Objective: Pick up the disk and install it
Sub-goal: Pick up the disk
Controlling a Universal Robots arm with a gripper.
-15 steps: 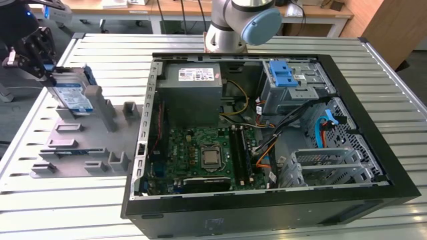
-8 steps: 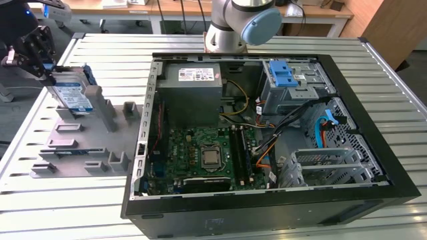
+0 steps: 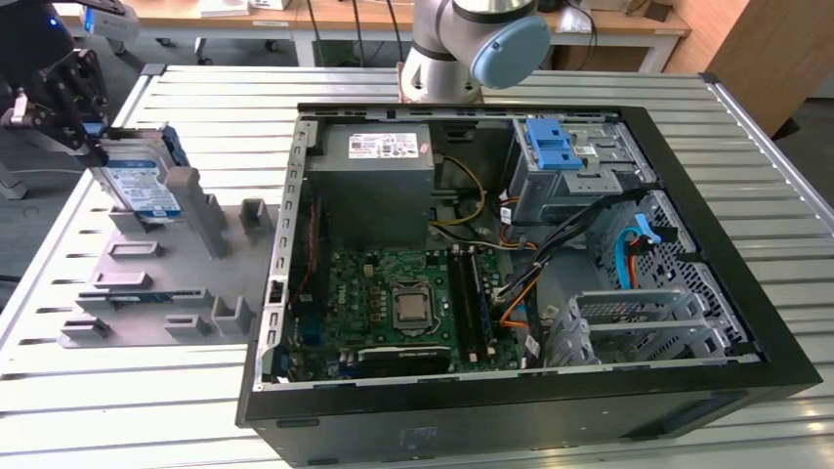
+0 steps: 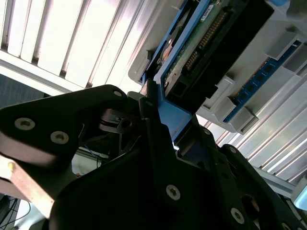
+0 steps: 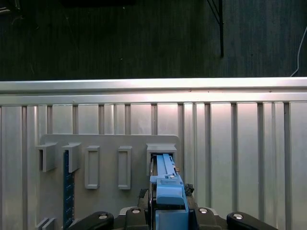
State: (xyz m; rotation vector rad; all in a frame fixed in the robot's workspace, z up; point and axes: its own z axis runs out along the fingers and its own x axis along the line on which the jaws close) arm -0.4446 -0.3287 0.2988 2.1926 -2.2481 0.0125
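The disk [image 3: 139, 184] is a silver drive with a blue-and-white label in a blue carrier bracket. It stands on edge, slightly tilted, in a slot of the grey holder fixture [image 3: 156, 278] at the exterior view's left. My gripper [image 3: 89, 137] is at the disk's upper end. In the first wrist view, the blue bracket [image 5: 165, 179] sits between the black fingers of my gripper [image 5: 166, 192]. In the second wrist view, my gripper [image 4: 168, 120] is shut on the bracket's edge, and the disk's [image 4: 211, 33] underside and connector show beyond it.
An open computer case [image 3: 729, 293] lies on the slatted metal table [image 3: 195, 78]. Inside are a grey power supply [image 3: 371, 186], a motherboard [image 3: 404, 303] and a grey drive cage with a blue latch [image 3: 561, 149]. A blue strip [image 5: 67, 191] stands in another fixture slot.
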